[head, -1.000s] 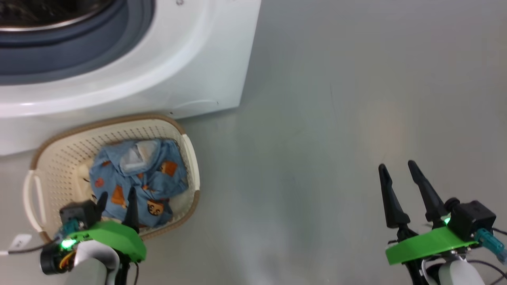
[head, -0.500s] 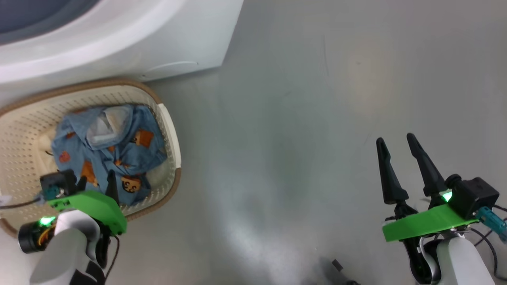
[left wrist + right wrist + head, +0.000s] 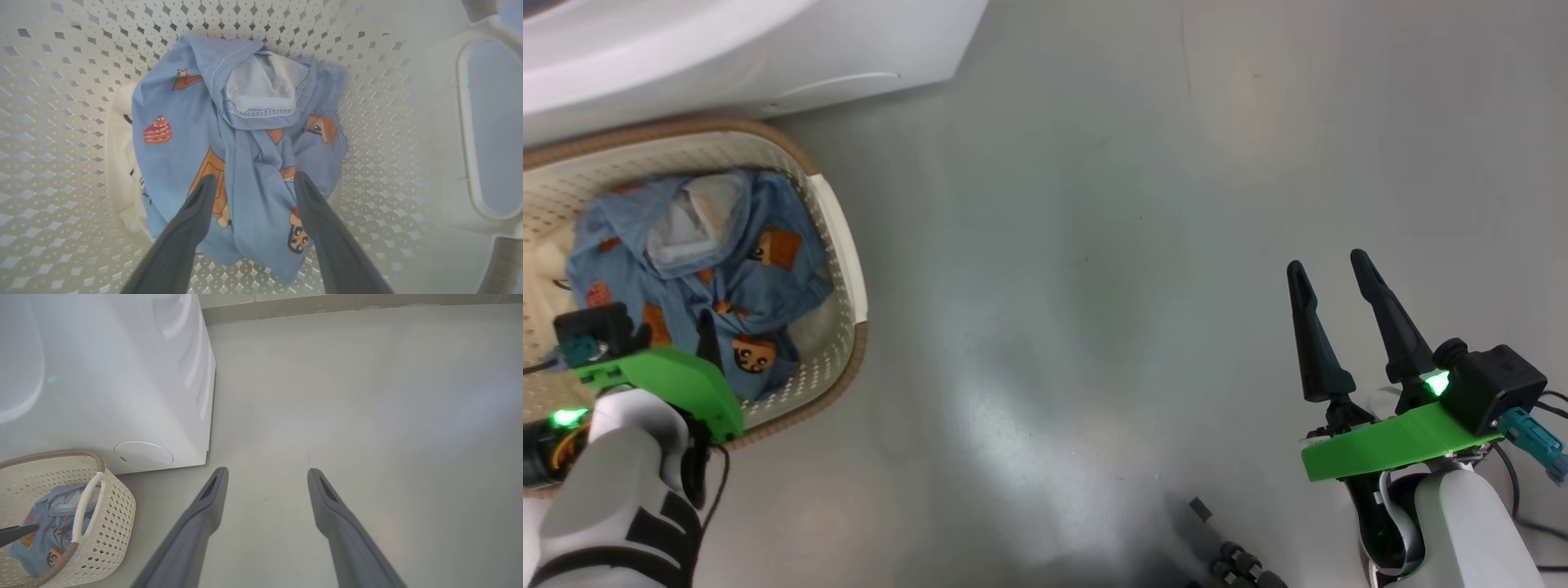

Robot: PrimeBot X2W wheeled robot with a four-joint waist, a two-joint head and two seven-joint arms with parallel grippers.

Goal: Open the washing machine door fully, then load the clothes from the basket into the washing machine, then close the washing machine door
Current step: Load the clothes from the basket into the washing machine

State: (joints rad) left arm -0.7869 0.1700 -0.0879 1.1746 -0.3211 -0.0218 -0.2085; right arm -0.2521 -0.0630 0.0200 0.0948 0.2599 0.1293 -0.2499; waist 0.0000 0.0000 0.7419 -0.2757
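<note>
The cream basket stands on the floor in front of the white washing machine. In it lie the clothes, a crumpled light-blue garment with orange cartoon prints. A cream-white garment peeks out beneath it. My left gripper hangs open inside the basket, its fingers straddling a fold of the blue clothes with a clear gap either side. My right gripper is open over bare floor, far to the right. The washing machine door is out of view.
Grey floor spreads right of the machine and basket. A round cover sits low on the machine's front. The basket's white handle is on the side facing the open floor. Dark parts show at the bottom edge.
The head camera has swung, so the machine and basket slid up and left in its picture. My left gripper stays over the blue clothes. Both grippers remain open.
</note>
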